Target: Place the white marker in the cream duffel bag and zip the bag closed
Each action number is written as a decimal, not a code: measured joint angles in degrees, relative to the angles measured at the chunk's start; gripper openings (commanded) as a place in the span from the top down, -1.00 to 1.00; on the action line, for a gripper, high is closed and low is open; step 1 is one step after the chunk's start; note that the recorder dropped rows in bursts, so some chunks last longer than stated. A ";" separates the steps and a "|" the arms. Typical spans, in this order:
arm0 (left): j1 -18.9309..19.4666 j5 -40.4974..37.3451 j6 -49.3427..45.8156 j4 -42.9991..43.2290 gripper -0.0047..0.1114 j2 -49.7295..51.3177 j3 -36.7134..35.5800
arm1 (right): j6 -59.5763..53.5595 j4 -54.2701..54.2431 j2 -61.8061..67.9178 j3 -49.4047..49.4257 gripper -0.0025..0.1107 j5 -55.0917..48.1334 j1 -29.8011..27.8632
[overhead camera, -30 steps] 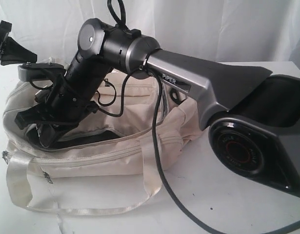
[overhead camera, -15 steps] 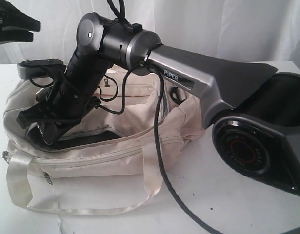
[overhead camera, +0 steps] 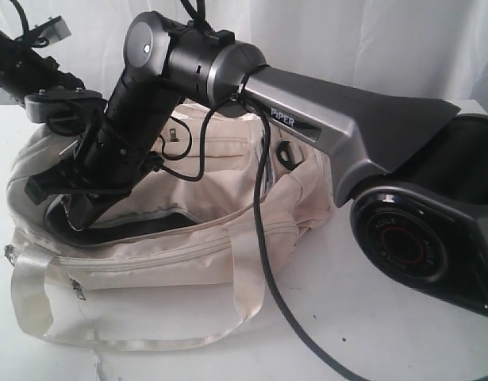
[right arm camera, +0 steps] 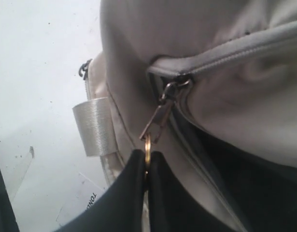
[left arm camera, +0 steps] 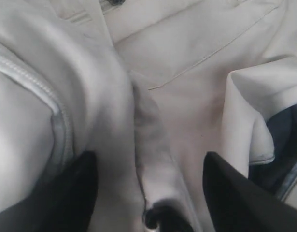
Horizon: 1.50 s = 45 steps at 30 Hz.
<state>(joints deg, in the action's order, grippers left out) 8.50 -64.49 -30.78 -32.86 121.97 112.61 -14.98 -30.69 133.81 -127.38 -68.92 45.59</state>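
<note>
Cream duffel bag (overhead camera: 164,270) lies on white tabletop (overhead camera: 347,333), top zipper part open, dark inside, contents unclear. Right jaws pinch metal ring pull (right arm camera: 147,144) at bag's zipper. Left jaws spread over bag fabric.

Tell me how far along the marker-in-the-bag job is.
Done: left gripper is open over the cream duffel bag; a slim pale shape with a dark end beneath it may be the white marker. In hand: right gripper pinches the ring pull. Remaining: zipping the gaping opening.
</note>
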 measured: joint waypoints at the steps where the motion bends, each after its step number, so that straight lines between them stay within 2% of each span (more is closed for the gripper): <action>1: -0.38 0.00 0.61 0.09 -0.22 0.46 0.00 | 0.00 0.00 0.00 0.00 0.96 0.00 0.00; 5: -2.27 0.00 3.74 3.67 -0.22 2.74 0.00 | 0.00 0.00 0.00 0.00 0.96 -0.04 0.00; 8: -2.98 0.00 8.23 8.59 -0.14 3.76 0.00 | 0.00 0.00 -0.25 0.00 0.96 -0.04 0.00; 10: -3.12 0.00 11.20 11.43 0.05 4.14 0.00 | 0.00 0.00 -0.82 0.00 0.96 0.07 0.00; 16: -3.12 0.00 16.15 16.10 0.92 4.35 0.00 | -0.78 0.14 -3.16 0.00 0.96 0.47 0.00; 23: -3.12 0.00 16.40 16.05 0.92 4.39 0.00 | -0.99 0.73 -4.23 0.00 0.96 0.47 0.00; 31: -2.64 1.85 16.81 11.52 0.92 4.39 0.00 | -1.09 0.77 -4.25 0.00 0.96 0.09 0.00; 33: -1.14 2.64 17.95 10.60 0.92 4.39 0.00 | -0.62 1.00 -4.25 0.28 0.96 0.32 0.00; 38: 6.15 2.77 15.64 3.66 0.92 4.39 0.00 | 0.17 1.54 -4.25 5.17 0.96 0.65 0.00; 41: 7.96 2.53 14.08 1.30 0.92 4.48 0.00 | 1.90 5.89 -4.59 7.41 0.96 0.76 0.00; 45: 8.26 2.53 13.30 -0.17 0.92 4.74 0.00 | 3.71 12.60 -6.83 12.05 0.96 0.98 0.00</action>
<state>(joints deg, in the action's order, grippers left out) 16.76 -61.96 -17.48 -33.03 126.71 112.61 -11.27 -18.09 126.98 -115.33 -67.94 45.59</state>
